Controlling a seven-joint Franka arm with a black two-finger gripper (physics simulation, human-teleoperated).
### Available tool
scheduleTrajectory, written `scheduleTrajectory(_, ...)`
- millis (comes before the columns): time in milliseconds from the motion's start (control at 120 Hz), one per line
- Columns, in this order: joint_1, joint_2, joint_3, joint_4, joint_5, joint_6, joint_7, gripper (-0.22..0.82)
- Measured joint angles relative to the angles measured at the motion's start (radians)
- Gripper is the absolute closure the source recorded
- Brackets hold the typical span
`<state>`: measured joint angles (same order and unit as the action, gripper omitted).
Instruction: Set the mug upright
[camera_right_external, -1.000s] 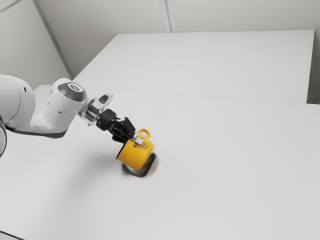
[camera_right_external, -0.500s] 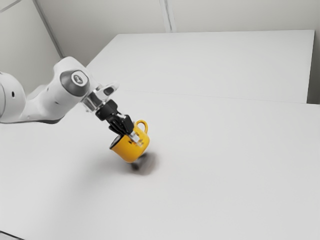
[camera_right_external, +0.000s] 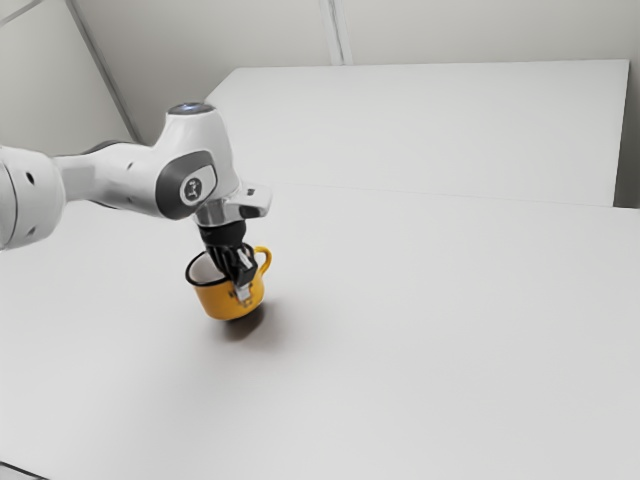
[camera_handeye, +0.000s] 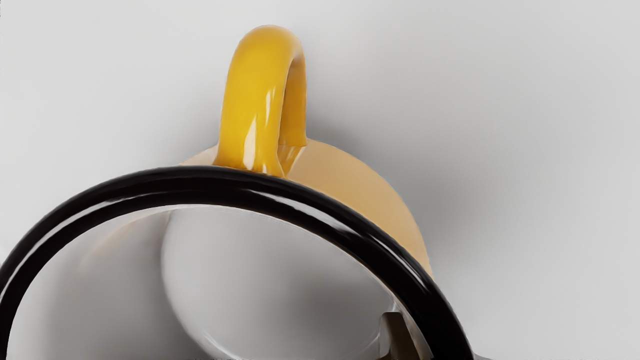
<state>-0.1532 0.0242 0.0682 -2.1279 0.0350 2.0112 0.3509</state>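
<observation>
A: State the position of the end effector (camera_right_external: 243, 286).
B: It points down at the mug (camera_right_external: 213, 301), at the end of the arm (camera_right_external: 125, 178), which enters from the exterior view's left.

A: State its grip condition.
B: It is pinching the mug's wall. One finger (camera_handeye: 396, 336) sits inside the mug; the other lies against the outer surface, its tip just showing beyond the rim (camera_handeye: 410, 267) in the wrist view.

A: Give the location and attitude of the mug.
B: The mug is in the grip, over the bench (camera_right_external: 430, 350). It is tilted, open end upward and leaning toward the exterior view's left. A dark shadow (camera_right_external: 247, 326) lies under the base. Contact between base and bench cannot be determined.

A: Describe the mug's parts.
B: The body is yellow, the rim is black and the interior is pale. The handle (camera_handeye: 245, 110) projects from the side facing the exterior view's right, clear of both fingers.
</observation>
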Motion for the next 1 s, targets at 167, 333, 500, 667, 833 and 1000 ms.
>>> scheduleTrajectory(167, -0.039, 0.026, -0.056, 0.002, 0.085, 0.000, -0.069, 0.77)
scheduleTrajectory(333, -0.117, 0.062, -0.080, 0.006, 0.108, 0.009, -0.133, 0.77)
scheduleTrajectory(500, -0.091, 0.091, -0.085, 0.003, 0.140, 0.044, -0.183, 0.77)
scheduleTrajectory(667, -0.094, 0.117, -0.087, 0.006, 0.151, 0.061, -0.223, 0.77)
scheduleTrajectory(833, -0.093, 0.127, -0.089, 0.007, 0.147, 0.066, -0.250, 0.66)
scheduleTrajectory(1000, -0.087, 0.123, -0.090, 0.019, 0.138, 0.062, -0.264, 0.33)
